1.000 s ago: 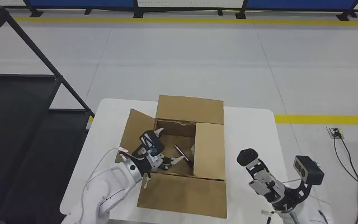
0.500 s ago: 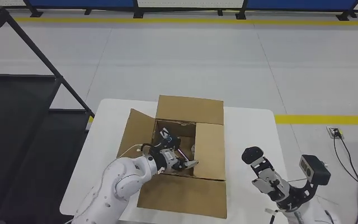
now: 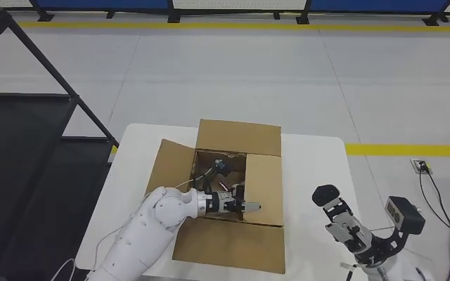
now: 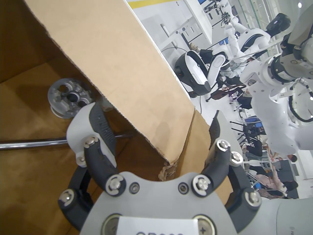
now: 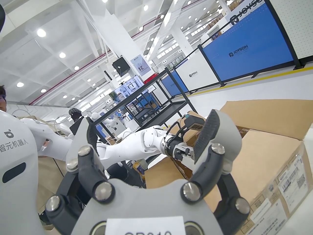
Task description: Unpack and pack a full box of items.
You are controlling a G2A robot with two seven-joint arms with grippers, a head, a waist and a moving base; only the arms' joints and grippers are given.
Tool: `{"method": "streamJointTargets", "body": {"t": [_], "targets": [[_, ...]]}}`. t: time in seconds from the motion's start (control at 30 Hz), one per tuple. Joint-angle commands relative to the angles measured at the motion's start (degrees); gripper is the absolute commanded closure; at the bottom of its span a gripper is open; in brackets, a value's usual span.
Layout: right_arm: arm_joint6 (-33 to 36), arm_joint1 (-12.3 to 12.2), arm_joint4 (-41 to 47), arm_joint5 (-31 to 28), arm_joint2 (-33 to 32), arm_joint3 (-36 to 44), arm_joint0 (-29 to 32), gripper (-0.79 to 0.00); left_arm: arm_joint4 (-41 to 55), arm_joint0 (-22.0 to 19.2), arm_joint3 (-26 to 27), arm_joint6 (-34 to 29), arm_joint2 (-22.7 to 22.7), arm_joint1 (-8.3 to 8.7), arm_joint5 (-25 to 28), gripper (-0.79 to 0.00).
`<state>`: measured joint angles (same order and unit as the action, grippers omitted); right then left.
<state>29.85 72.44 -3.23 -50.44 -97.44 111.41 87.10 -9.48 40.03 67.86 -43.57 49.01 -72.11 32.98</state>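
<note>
Left gripper (image 4: 155,117) spread wide, empty, inside the cardboard box (image 3: 239,137) on the table (image 3: 309,151).
A metal wheel (image 4: 67,97) and a rod (image 4: 31,143) are seen on the box floor just beyond its fingers; the right gripper (image 5: 149,121) is held spread, empty, beside the box.

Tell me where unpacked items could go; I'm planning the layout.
Bare table lies left of the box, out to the table's left edge, and right of it, up to the right gripper. Inside the box it is crowded: the open left gripper, a round metal part and a rod.
</note>
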Motion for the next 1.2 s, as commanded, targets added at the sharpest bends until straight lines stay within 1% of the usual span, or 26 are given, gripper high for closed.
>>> {"method": "streamJointTargets", "body": {"t": [0.0,0.13,0.23,0.5,0.7,0.9,1.03,1.17], "targets": [[-0.3,-0.1,-0.2,0.1,0.1,0.0,0.0,-0.785,1.9,-1.0,-1.5,-0.6,-0.8,-0.47,0.9,-0.785],[-1.2,-0.3,-0.7,0.1,0.4,-0.2,0.0,-0.785,3.9,-2.2,-2.9,-0.6,-1.6,-1.11,3.0,-0.785],[-1.8,-0.4,-1.0,0.1,0.6,-0.3,0.1,-0.785,3.8,-2.7,-2.9,-0.8,-1.4,-1.16,4.1,-0.785],[-3.8,-0.8,-1.5,-0.2,0.5,-0.4,0.3,-0.785,1.8,-2.2,1.9,0.4,-0.7,-0.96,5.0,-0.785],[-6.0,-1.0,-1.5,-1.2,-0.7,-0.3,1.1,-0.785,-0.5,-2.8,4.9,2.7,-1.9,-1.60,4.9,-0.785],[-9.8,-1.2,-1.0,-3.3,-3.7,-0.5,3.5,-0.785,-5.0,-4.6,5.5,4.4,-6.2,-3.20,5.1,-0.785],[-12.0,-1.3,-0.7,-4.6,-5.8,-0.6,5.3,-0.785,-6.4,-5.9,3.9,6.8,-8.7,-4.55,4.7,-0.785],[-13.4,-1.4,-0.5,-5.6,-7.3,-0.8,6.7,-0.785,-7.1,-7.2,1.6,10.6,-10.5,-6.04,4.2,-0.785]]}}
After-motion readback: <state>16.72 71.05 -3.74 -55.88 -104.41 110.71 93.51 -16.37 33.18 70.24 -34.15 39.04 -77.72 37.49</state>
